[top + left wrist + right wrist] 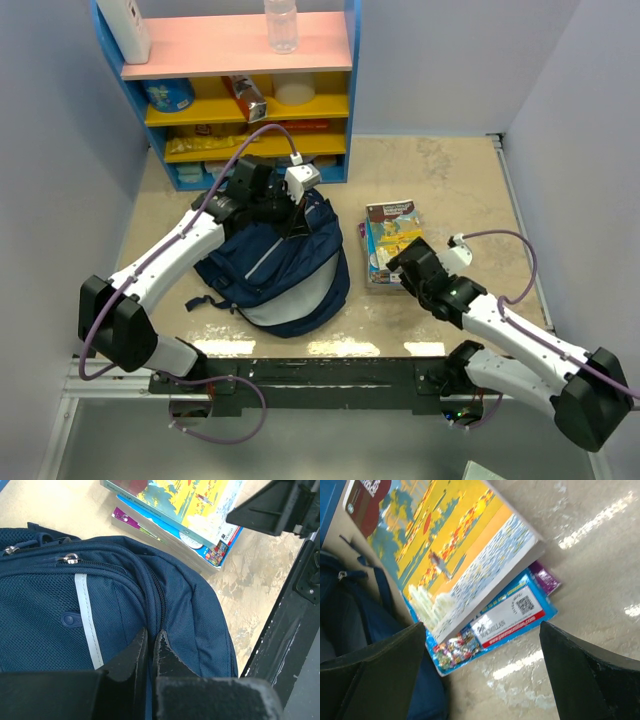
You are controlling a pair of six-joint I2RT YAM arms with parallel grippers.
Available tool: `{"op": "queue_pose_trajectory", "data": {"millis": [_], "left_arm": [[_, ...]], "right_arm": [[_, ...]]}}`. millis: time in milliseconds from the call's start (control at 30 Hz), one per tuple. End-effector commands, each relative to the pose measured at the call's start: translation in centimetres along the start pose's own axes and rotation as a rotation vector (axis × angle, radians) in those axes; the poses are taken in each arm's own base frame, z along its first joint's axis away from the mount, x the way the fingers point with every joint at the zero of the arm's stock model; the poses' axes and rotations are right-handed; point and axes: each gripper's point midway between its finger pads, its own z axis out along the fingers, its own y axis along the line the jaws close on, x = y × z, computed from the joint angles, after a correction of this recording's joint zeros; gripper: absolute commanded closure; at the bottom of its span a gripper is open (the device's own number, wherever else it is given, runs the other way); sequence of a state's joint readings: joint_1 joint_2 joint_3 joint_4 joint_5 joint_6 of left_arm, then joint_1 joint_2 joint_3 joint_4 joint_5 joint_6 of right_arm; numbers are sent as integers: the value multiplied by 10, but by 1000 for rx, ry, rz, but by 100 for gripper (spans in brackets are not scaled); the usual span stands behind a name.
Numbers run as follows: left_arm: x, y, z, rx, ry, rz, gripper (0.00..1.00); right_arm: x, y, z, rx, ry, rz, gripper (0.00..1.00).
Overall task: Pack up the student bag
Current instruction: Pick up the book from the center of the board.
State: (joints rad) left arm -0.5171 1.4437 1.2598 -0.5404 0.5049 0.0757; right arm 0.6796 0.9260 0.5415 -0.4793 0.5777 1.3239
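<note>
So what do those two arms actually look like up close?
The left arm and right arm match, with smooth white shells between chunky black joints. A thin purple cable runs along each arm to a small white box by the wrist. The left tool and right tool each have two flat, matte black fingers.
</note>
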Motion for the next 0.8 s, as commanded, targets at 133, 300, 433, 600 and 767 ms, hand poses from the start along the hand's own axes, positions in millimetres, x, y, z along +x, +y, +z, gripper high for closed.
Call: {"op": "queue_pose_trajectory", "data": {"millis": [133,300,433,600,767], "left_arm": [[-23,18,-12,-68,-100,81,100],[-21,17,-11,-64,-95,73,100],[-18,17,-12,-67,-93,72,100],[-16,16,-12,-63,-91,71,100],[-18,15,-13,-59,-93,73,100]], "right_arm": [[-34,1,15,73,-155,-21,1],[-35,-1,28,78,-161,-17,2],[-36,-6,40,74,-159,6,1],[-30,-1,54,22,-132,64,1],[-21,-1,66,50,-100,99,1]]}}
